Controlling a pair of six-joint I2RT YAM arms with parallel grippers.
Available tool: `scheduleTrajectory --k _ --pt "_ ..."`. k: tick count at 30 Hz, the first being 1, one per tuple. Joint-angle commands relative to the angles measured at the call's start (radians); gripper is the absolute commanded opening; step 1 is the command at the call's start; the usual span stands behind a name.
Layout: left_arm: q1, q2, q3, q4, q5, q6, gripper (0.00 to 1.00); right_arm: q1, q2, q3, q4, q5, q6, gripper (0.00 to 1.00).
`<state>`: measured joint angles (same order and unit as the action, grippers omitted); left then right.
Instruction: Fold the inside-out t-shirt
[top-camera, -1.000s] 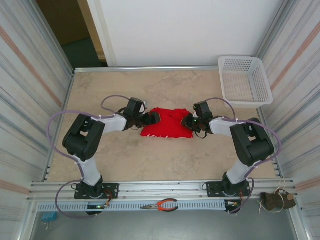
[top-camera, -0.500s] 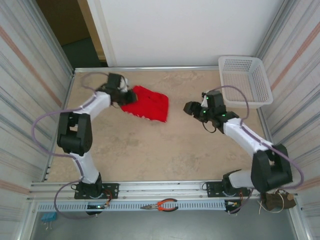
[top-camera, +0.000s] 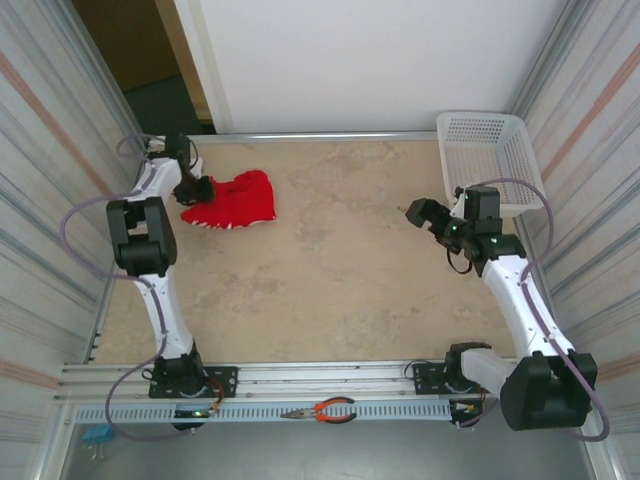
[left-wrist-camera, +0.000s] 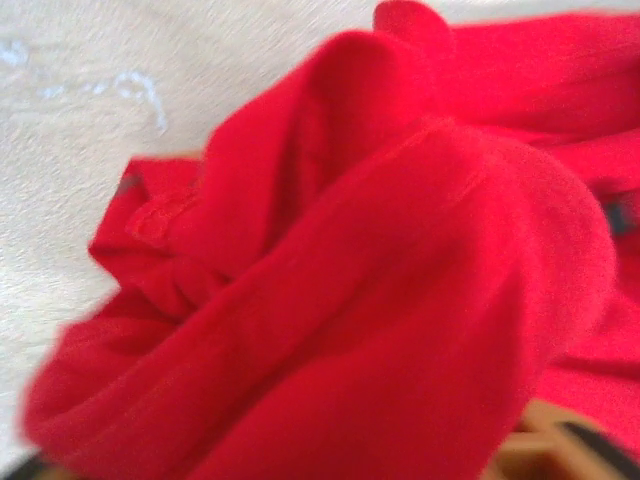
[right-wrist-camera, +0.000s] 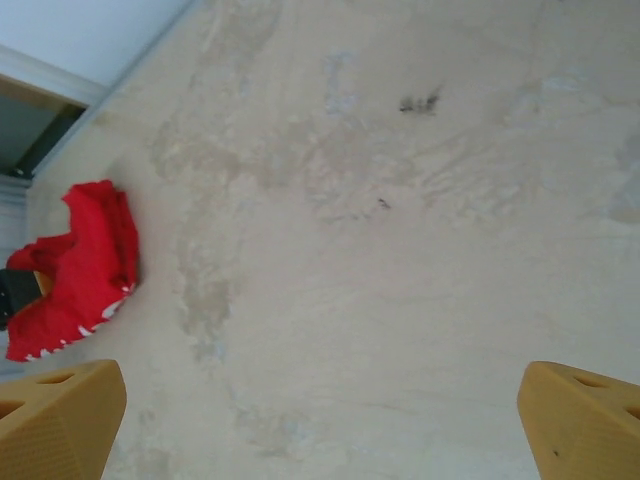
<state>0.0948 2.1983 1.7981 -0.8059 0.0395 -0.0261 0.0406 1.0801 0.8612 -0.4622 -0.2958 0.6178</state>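
The inside-out t-shirt (top-camera: 238, 198) is a bunched bright red heap on the table's far left, and it also lies small at the left of the right wrist view (right-wrist-camera: 85, 265). My left gripper (top-camera: 197, 188) is at the shirt's left edge, close to the left wall. In the left wrist view red folds of the t-shirt (left-wrist-camera: 380, 280) cover the jaws, so their state and any hold are hidden. Over bare table on the right, well away from the shirt, my right gripper (top-camera: 420, 212) (right-wrist-camera: 320, 425) stands open, nothing between its tan fingers (right-wrist-camera: 60, 420).
A white mesh basket (top-camera: 490, 160) stands at the back right corner, just behind the right arm. Red-handled pliers (top-camera: 322, 410) lie on the front rail. Ribbed walls close both sides, and the beige table (top-camera: 330, 290) stretches between the arms.
The shirt went from the table's middle to the far left with my left gripper. My right gripper let go of it, drew back to the right and opened wide.
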Motion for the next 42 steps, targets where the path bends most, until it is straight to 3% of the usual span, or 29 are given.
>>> scheduleTrajectory --k 1,3,4,6,9,12,13,15,17,18,19,21,23,25,26,27,28,29,31,33,35,36,38,42 --pt "0.016 -0.058 0.072 -0.081 -0.151 0.029 0.77 -0.015 0.015 0.053 -0.135 0.159 -0.079 0.99" --pt "0.016 -0.172 0.023 -0.011 -0.159 0.001 0.85 -0.023 0.028 0.067 -0.158 0.327 -0.091 0.99" --pt "0.015 -0.241 -0.014 0.033 -0.145 -0.029 0.95 -0.026 0.029 0.051 -0.137 0.424 -0.078 0.99" --pt "0.005 -0.376 -0.096 0.107 -0.135 -0.105 0.97 -0.025 0.013 -0.02 -0.035 0.571 -0.083 0.99" --pt "-0.071 -0.636 -0.421 0.396 -0.219 -0.154 0.99 -0.017 -0.019 -0.154 0.199 0.703 -0.204 0.99" --pt "-0.225 -0.868 -0.846 0.823 -0.364 -0.034 0.99 -0.011 -0.007 -0.271 0.402 0.798 -0.311 0.99" --pt "-0.287 -0.914 -0.951 0.947 -0.435 0.031 0.99 -0.011 0.005 -0.317 0.494 0.795 -0.353 0.99" --pt "-0.348 -0.932 -1.066 0.974 -0.52 0.053 0.99 -0.015 0.036 -0.377 0.636 0.772 -0.395 0.99" --pt "-0.348 -0.894 -1.175 1.035 -0.57 0.007 0.99 -0.014 0.079 -0.436 0.804 0.729 -0.424 0.99" --pt "-0.343 -0.863 -1.25 1.144 -0.588 0.005 0.99 -0.012 0.113 -0.469 0.913 0.696 -0.448 0.99" --pt "-0.329 -0.824 -1.307 1.274 -0.585 0.005 0.99 -0.008 0.161 -0.5 1.021 0.67 -0.464 0.99" --pt "-0.307 -0.813 -1.3 1.306 -0.466 0.055 0.99 -0.003 0.233 -0.528 1.171 0.597 -0.503 0.99" --pt "-0.298 -0.758 -1.33 1.47 -0.476 0.144 0.99 -0.024 0.32 -0.544 1.314 0.511 -0.518 0.99" --pt "-0.229 -0.726 -1.366 1.555 -0.337 0.113 0.99 -0.062 0.529 -0.546 1.573 0.427 -0.523 0.99" --pt "-0.201 -0.712 -1.363 1.569 -0.312 0.092 0.99 -0.069 0.452 -0.48 1.291 0.402 -0.505 0.99" --pt "-0.177 -0.719 -1.348 1.518 -0.274 0.064 0.99 -0.085 0.454 -0.457 1.259 0.382 -0.492 0.99" --pt "-0.165 -0.722 -1.335 1.48 -0.253 0.054 0.99 -0.069 0.507 -0.494 1.431 0.428 -0.513 0.99" --pt "-0.164 -0.714 -1.343 1.506 -0.25 0.057 0.99 -0.051 0.454 -0.471 1.28 0.5 -0.489 0.99" --pt "-0.147 -0.718 -1.369 1.534 -0.183 0.055 0.99 -0.053 0.447 -0.465 1.283 0.523 -0.481 0.99" --pt "-0.134 -0.657 -1.425 1.73 -0.196 0.064 0.99 -0.04 0.443 -0.462 1.271 0.53 -0.495 0.99" --pt "-0.134 -0.693 -1.398 1.606 -0.173 0.047 0.99 -0.046 0.449 -0.454 1.254 0.487 -0.498 0.99" --pt "-0.136 -0.666 -1.408 1.675 -0.181 0.06 0.99 -0.058 0.469 -0.451 1.267 0.421 -0.514 0.99" --pt "-0.135 -0.689 -1.395 1.602 -0.172 0.05 0.99 -0.063 0.465 -0.449 1.253 0.412 -0.511 0.99" --pt "-0.137 -0.692 -1.401 1.614 -0.176 0.051 0.99 -0.059 0.459 -0.468 1.291 0.422 -0.515 0.99"
